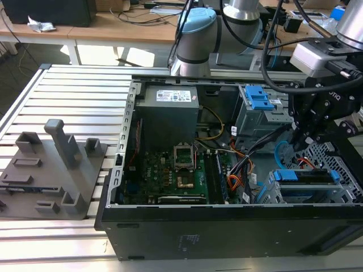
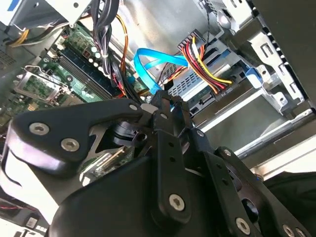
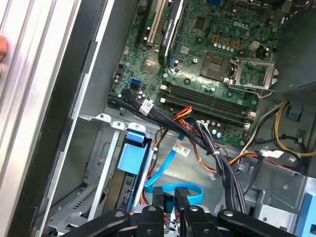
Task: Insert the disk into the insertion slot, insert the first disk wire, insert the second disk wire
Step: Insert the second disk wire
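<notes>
The disk (image 1: 309, 177), in its blue caddy (image 3: 132, 157), sits inside the insertion slot (image 1: 271, 192), a grey metal cage at the case's front corner. An orange-red-black wire bundle (image 2: 210, 74) runs into the disk's back edge (image 2: 197, 91). The second disk wire (image 2: 153, 61), a flat light-blue cable, loops above the cage (image 2: 269, 94). Its lower end comes down at my gripper (image 2: 157, 101). In the first wrist view the gripper (image 3: 170, 197) has its fingers close together around the blue cable (image 3: 190, 191). In the exterior view my gripper (image 1: 300, 141) hangs just above the cage, beside the cable (image 1: 279, 152).
The open computer case (image 1: 227, 238) lies on a slatted metal table (image 1: 74, 96). The motherboard (image 1: 170, 170), power supply (image 1: 167, 116) and a second bay with blue latch tabs (image 1: 258, 102) fill it. A grey fixture (image 1: 57, 170) stands at the exterior view's left. Black cable bundles (image 3: 217, 158) cross near the cage.
</notes>
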### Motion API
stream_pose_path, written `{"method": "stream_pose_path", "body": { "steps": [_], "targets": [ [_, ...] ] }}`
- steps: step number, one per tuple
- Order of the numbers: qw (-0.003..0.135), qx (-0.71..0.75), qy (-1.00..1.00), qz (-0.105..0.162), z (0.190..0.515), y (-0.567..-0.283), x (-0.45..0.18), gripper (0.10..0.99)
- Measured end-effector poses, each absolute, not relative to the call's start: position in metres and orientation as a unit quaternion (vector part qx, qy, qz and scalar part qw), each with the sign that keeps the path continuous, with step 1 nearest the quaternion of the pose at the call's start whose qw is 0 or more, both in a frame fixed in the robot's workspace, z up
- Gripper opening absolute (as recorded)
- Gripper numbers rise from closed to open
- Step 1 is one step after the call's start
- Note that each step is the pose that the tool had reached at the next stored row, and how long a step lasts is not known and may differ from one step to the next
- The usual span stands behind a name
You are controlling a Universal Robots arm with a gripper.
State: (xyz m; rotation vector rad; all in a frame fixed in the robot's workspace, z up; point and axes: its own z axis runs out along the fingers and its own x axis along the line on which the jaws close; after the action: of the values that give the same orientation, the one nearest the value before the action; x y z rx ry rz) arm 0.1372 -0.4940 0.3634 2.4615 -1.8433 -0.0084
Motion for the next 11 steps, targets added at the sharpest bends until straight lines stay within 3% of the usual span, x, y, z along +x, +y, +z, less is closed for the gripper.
{"method": "stream_pose_path", "body": {
  "steps": [5,7,8,11],
  "targets": [
    [0.039,0.804,-0.593,0.002,0.3609,-0.4941,0.1372,0.239],
    [0.039,0.804,-0.593,0.002,0.3609,-0.4941,0.1372,0.224],
    [0.04,0.804,-0.593,0.002,0.3609,-0.4941,0.1372,0.165],
    [0.04,0.804,-0.593,0.003,0.3608,-0.4941,0.1372,0.165]
  ]
}}
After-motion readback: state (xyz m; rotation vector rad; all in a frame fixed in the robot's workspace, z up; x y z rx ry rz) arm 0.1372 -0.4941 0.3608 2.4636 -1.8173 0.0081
